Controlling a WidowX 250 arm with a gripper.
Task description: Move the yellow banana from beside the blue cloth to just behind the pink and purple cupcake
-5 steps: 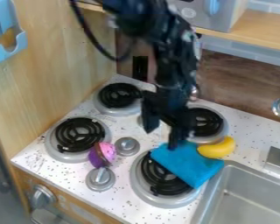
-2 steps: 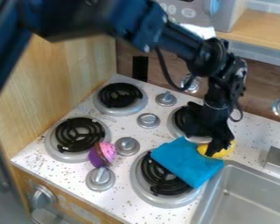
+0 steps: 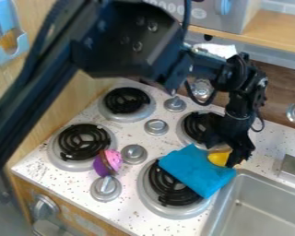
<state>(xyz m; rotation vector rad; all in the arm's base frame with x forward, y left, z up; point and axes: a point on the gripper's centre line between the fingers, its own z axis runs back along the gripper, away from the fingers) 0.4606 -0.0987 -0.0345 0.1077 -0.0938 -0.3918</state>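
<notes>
Apparently I'm at the approach stage: the hand (image 3: 226,151) is down at the yellow thing (image 3: 217,159), just beyond the blue cloth (image 3: 196,169) on the side toward the back wall. As far as I can make out, the hand is spread, with one fingertip to either side of the yellow thing's visible part, so I judge the reach to be nearly complete and the grip not yet made. The yellow thing rests on the worktop (image 3: 131,221) right beside the cloth's far edge, partly hidden behind the hand, and I can't tell whether the two touch. Nothing looks lifted. Closing on it, raising it and setting it down elsewhere would all be left, if moving it is the work here; I see no sign of where it should go. For the rest, the cloth lies partly over the front burner (image 3: 165,184) nearest the sink (image 3: 267,203), whose basin begins just beside the cloth's outer corner. Across from the cloth, past that burner, the purple and pink toy cupcake (image 3: 112,161) sits among the knobs, well apart from the hand. Neither the cloth nor the cupcake seems to be in my grip, so I count only the positioning as done.
</notes>
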